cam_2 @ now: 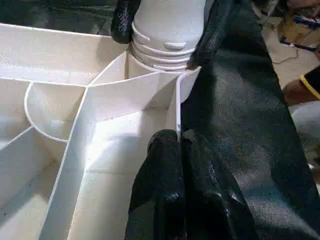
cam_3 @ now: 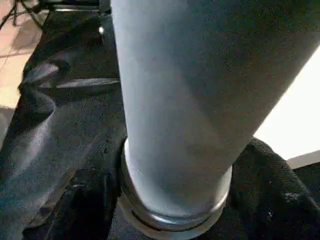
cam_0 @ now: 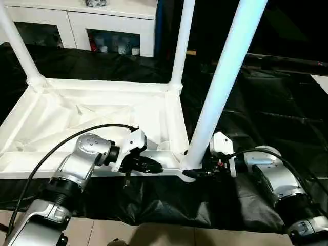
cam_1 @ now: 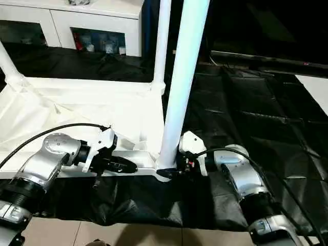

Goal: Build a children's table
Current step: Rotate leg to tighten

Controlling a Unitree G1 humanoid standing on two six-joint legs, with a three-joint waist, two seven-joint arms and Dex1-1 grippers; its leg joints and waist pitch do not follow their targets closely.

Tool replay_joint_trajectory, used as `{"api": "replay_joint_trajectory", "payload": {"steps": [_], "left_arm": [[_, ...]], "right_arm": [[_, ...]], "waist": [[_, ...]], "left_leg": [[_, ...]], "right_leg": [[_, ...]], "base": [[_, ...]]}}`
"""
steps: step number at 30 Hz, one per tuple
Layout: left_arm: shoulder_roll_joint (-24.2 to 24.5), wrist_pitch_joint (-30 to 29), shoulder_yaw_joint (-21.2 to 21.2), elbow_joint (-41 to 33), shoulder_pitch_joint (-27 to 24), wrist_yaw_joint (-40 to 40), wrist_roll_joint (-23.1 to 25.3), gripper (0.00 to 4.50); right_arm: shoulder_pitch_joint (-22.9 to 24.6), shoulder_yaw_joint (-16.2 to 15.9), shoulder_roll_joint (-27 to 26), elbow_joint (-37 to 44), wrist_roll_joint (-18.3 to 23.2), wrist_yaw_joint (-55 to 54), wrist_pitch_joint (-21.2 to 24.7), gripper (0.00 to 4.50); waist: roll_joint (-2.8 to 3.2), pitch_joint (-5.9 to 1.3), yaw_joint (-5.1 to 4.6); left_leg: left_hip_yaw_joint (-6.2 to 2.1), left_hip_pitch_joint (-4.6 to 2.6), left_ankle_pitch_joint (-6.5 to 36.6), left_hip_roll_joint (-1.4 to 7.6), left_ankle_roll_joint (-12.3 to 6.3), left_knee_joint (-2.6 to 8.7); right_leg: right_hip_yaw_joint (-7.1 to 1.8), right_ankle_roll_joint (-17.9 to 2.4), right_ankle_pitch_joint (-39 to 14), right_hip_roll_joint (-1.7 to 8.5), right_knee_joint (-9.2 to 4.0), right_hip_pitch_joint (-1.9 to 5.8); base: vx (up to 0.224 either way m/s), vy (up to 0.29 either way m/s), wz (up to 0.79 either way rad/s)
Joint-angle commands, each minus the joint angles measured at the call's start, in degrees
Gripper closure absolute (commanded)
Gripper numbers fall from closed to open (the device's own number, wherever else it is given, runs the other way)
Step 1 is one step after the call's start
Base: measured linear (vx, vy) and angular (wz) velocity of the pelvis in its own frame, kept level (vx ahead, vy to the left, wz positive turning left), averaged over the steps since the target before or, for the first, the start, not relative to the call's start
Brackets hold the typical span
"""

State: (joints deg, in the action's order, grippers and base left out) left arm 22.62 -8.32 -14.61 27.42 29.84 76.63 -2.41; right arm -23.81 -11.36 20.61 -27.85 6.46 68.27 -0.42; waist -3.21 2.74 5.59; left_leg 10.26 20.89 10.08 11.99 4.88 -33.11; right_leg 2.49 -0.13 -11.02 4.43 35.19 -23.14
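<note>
Your two silver forearms come in from the near edge of the black sheet, and each ends at the upturned table.

Your left claw is clenched on the near rim of the table top: in the left wrist view its two black fingers sit pressed together, one on each side of the thin white wall. From the head camera you see that claw on the rim close to the near right corner.

Your right claw is at the base of the near right leg, gripping it. In the left wrist view its black fingertips sit on either side of the leg's ribbed collar, where it enters the round corner socket.

That leg rises steeply from the corner and leans a little to the right. The table top lies upside down on the black sheet, ribs showing. Two more legs stand in its far corners: the far left leg and the far right leg.

Beyond the sheet's far edge you have a white cabinet with glass doors.
</note>
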Motion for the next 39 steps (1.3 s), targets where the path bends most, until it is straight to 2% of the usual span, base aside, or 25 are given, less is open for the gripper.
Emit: {"api": "replay_joint_trajectory", "payload": {"steps": [1,3,6,9,10,11,12,13,14,15,16,17,20,22,23,25,27,28,30,32,33,34,35,37,39], "left_arm": [[-4.33,0.42,-0.34,-0.19,1.74,-6.52,0.63,4.50],[-5.61,0.33,0.08,0.62,2.25,-9.36,1.22,4.50],[-5.61,0.33,0.08,0.62,2.25,-9.36,1.22,4.50],[-5.61,0.33,0.08,0.62,2.25,-9.36,1.22,4.50],[-6.53,0.39,0.30,1.36,2.72,-11.82,1.90,4.50],[-11.59,-1.03,0.83,4.04,4.87,-21.05,3.66,4.50],[-16.94,-2.56,1.17,6.55,7.00,-30.04,5.29,4.50],[-17.48,-2.72,1.17,6.71,7.18,-30.80,5.40,4.50],[-18.57,-2.93,0.96,6.79,7.44,-31.77,5.56,4.50],[-18.68,-2.85,0.70,6.68,7.42,-31.48,5.62,4.50],[-18.63,-2.44,0.18,6.47,7.35,-31.10,5.93,4.50],[-18.50,-2.02,-0.27,6.21,7.23,-30.43,6.09,4.50],[-18.26,-1.04,-0.71,5.65,6.80,-29.21,6.37,4.50],[-17.86,-0.25,-0.53,5.93,6.67,-28.75,6.92,4.50],[-17.67,0.11,-0.30,6.32,6.70,-28.86,7.16,4.50],[-17.40,0.13,-0.35,6.23,6.59,-28.55,7.14,4.50],[-16.69,0.03,-0.45,5.76,6.18,-28.39,7.32,4.50],[-16.27,-0.07,-0.45,5.39,5.96,-28.16,7.24,4.50],[-15.78,-0.23,-0.37,4.73,5.69,-27.84,7.07,4.50],[-12.63,-1.15,-0.05,0.21,4.27,-27.24,7.57,4.50],[-11.95,-2.24,0.50,-1.34,3.82,-27.22,7.26,4.50],[-11.34,-3.48,1.16,-2.91,3.36,-27.18,6.83,4.50],[-10.92,-3.98,1.75,-4.13,3.07,-27.49,6.62,4.50],[-8.89,-6.55,2.62,-8.62,1.73,-26.09,5.44,4.50],[-7.20,-8.62,2.83,-11.97,0.60,-24.75,4.96,4.17]], "right_arm": [[-0.42,-0.98,-3.80,-2.53,-1.43,-7.00,0.91,1.78],[-1.25,-0.25,-5.35,-4.39,-2.13,-11.30,2.55,1.78],[-1.25,-0.25,-5.35,-4.39,-2.13,-11.30,2.55,1.78],[-1.25,-0.25,-5.35,-4.39,-2.13,-11.30,2.55,1.78],[-1.86,0.01,-6.24,-5.83,-3.07,-14.45,2.43,1.78],[-5.75,1.92,-11.71,-11.81,-5.16,-29.84,3.61,1.78],[-10.18,4.36,-17.77,-18.04,-6.27,-45.42,5.51,1.78],[-10.72,4.70,-18.48,-18.61,-6.16,-46.80,5.89,1.78],[-11.94,5.61,-20.22,-19.58,-5.41,-48.97,6.44,1.78],[-12.25,5.94,-20.77,-19.75,-4.85,-48.77,6.17,1.78],[-12.44,5.92,-21.28,-19.74,-4.67,-48.27,5.73,1.78],[-12.44,5.45,-21.46,-19.51,-5.13,-47.85,5.05,1.78],[-12.35,4.85,-22.07,-19.82,-6.60,-47.20,3.09,1.78],[-12.65,5.87,-22.65,-21.13,-6.17,-46.78,1.80,1.78],[-13.08,6.02,-22.57,-22.12,-6.77,-47.82,1.05,1.45],[-12.95,6.06,-22.33,-21.90,-6.61,-47.35,0.86,1.25],[-12.73,6.23,-21.75,-21.30,-6.24,-47.22,0.70,1.25],[-12.55,6.28,-21.36,-20.85,-6.12,-46.97,0.70,1.01],[-12.27,6.23,-20.84,-20.13,-6.14,-46.62,0.58,0.88],[-11.08,6.47,-18.81,-17.59,-6.24,-45.03,0.11,0.77],[-10.68,6.42,-18.26,-16.80,-6.31,-44.56,0.15,0.53],[-10.28,6.35,-17.71,-16.03,-6.39,-44.07,0.16,0.53],[-9.88,6.30,-17.24,-15.20,-6.40,-43.68,0.24,0.45],[-8.51,6.50,-15.80,-12.41,-5.81,-41.56,0.88,0.21],[-7.44,6.68,-14.56,-10.29,-5.46,-40.30,1.43,0.07]], "waist": [[0.25,-3.11,-0.39],[0.22,-3.08,-0.72],[0.17,-2.98,-0.87],[0.18,-3.11,-0.78],[0.22,-3.15,-0.77],[0.32,-3.08,-1.12],[0.47,-2.68,-1.73],[0.35,-2.74,-2.15],[0.25,-3.22,-2.09],[0.17,-3.07,-2.23],[0.19,-3.14,-2.01],[0.16,-3.47,-2.14],[0.04,-3.54,-2.16],[0.24,-3.72,-2.13],[0.41,-3.61,-2.29],[0.38,-3.61,-2.39],[0.56,-3.42,-2.49],[0.58,-3.33,-2.51],[0.58,-3.32,-2.52],[1.80,-3.33,-2.50],[1.31,-3.43,-2.65],[1.26,-3.50,-2.58],[1.52,-3.56,-2.56],[1.28,-3.62,-2.48],[1.22,-3.61,-2.47]], "left_leg": [[0.04,-0.82,13.30,1.20,-0.98,3.90],[-0.16,-0.94,15.26,1.11,0.10,4.04],[-0.32,-0.88,16.90,1.14,0.09,4.19],[-0.25,-0.87,15.87,1.18,-0.39,4.12],[-0.25,-0.90,15.51,1.21,-0.44,4.11],[-0.15,-0.79,14.57,1.20,0.23,4.15],[-0.38,-1.00,16.50,0.95,2.34,4.41],[-0.52,-1.18,17.90,0.79,3.49,4.30],[-0.78,-1.22,18.03,0.72,3.55,4.17],[-0.70,-0.81,18.00,0.96,2.39,4.27],[-0.75,-0.59,17.35,0.74,2.03,4.18],[-0.59,-0.31,15.02,0.80,0.75,4.15],[-0.30,-0.28,12.41,0.77,-0.35,3.89],[-0.23,-0.26,10.52,0.76,-0.91,3.74],[-0.20,-0.32,10.22,0.80,-1.06,3.80],[-0.14,-0.43,10.48,0.81,-1.15,3.78],[-0.11,-0.66,12.58,0.88,-0.96,3.93],[-0.12,-0.69,13.61,0.90,-0.67,3.98],[-0.19,-0.69,14.39,0.95,-0.34,4.07],[-0.36,-0.84,15.13,1.12,0.19,4.13],[-0.25,-0.71,14.28,1.11,-0.01,4.04],[-0.19,-0.72,13.58,1.13,-0.10,3.96],[-0.09,-0.62,11.79,0.99,-0.63,3.76],[-0.05,-0.44,10.01,1.00,-1.03,3.65],[0.00,-0.31,8.01,0.99,-2.14,3.48]], "right_leg": [[-1.94,-12.83,-11.02,3.12,-4.17,2.52],[-1.90,-11.33,-16.04,3.21,-4.61,2.49],[-1.99,-9.49,-18.97,3.17,-4.99,2.37],[-2.09,-10.03,-16.52,3.14,-4.79,2.38],[-2.09,-10.23,-15.80,3.14,-4.72,2.40],[-2.09,-10.79,-14.58,3.06,-4.45,2.12],[-1.92,-10.39,-19.39,3.02,-4.70,1.86],[-1.85,-9.65,-22.94,3.08,-4.81,1.74],[-1.69,-8.43,-25.19,3.56,-5.22,2.20],[-1.80,-8.13,-23.70,3.59,-5.63,2.05],[-1.76,-7.72,-22.14,3.39,-5.48,2.26],[-1.90,-8.12,-16.22,3.17,-4.88,2.55],[-1.93,-10.04,-10.20,3.01,-4.33,2.65],[-1.94,-11.18,-6.87,3.01,-3.94,2.85],[-1.88,-12.10,-5.40,2.92,-3.82,2.85],[-1.91,-12.50,-4.99,2.84,-3.80,2.88],[-1.95,-12.58,-7.31,2.84,-4.12,2.72],[-1.98,-12.46,-8.79,2.89,-4.27,2.68],[-2.01,-12.06,-10.24,2.96,-4.36,2.68],[-2.06,-12.17,-9.58,2.97,-4.27,2.63],[-2.05,-12.54,-7.55,2.84,-4.10,2.75],[-2.05,-12.89,-6.26,2.78,-3.88,2.87],[-2.07,-13.46,-3.92,2.72,-3.65,2.85],[-2.03,-14.03,-1.44,2.71,-3.35,3.18],[-1.98,-14.51,0.90,2.61,-3.05,3.16]], "base": [[0.000,0.000,0.00],[0.000,0.000,0.00],[0.000,0.000,0.00],[0.000,0.000,0.00],[0.000,0.000,0.00],[0.000,0.000,0.00],[0.000,0.000,0.00],[0.000,0.000,0.00],[0.000,0.000,0.00],[0.000,0.000,0.00],[0.000,0.000,0.00],[0.000,0.000,0.00],[0.000,0.000,0.00],[0.000,0.000,0.00],[0.000,0.000,0.00],[0.000,0.000,0.00],[0.000,0.000,0.00],[0.000,0.000,0.00],[0.000,0.000,0.00],[0.000,0.000,0.00],[0.000,0.000,0.00],[0.000,0.000,0.00],[0.000,0.000,0.00],[0.000,0.000,0.00],[0.000,0.000,0.00]]}}
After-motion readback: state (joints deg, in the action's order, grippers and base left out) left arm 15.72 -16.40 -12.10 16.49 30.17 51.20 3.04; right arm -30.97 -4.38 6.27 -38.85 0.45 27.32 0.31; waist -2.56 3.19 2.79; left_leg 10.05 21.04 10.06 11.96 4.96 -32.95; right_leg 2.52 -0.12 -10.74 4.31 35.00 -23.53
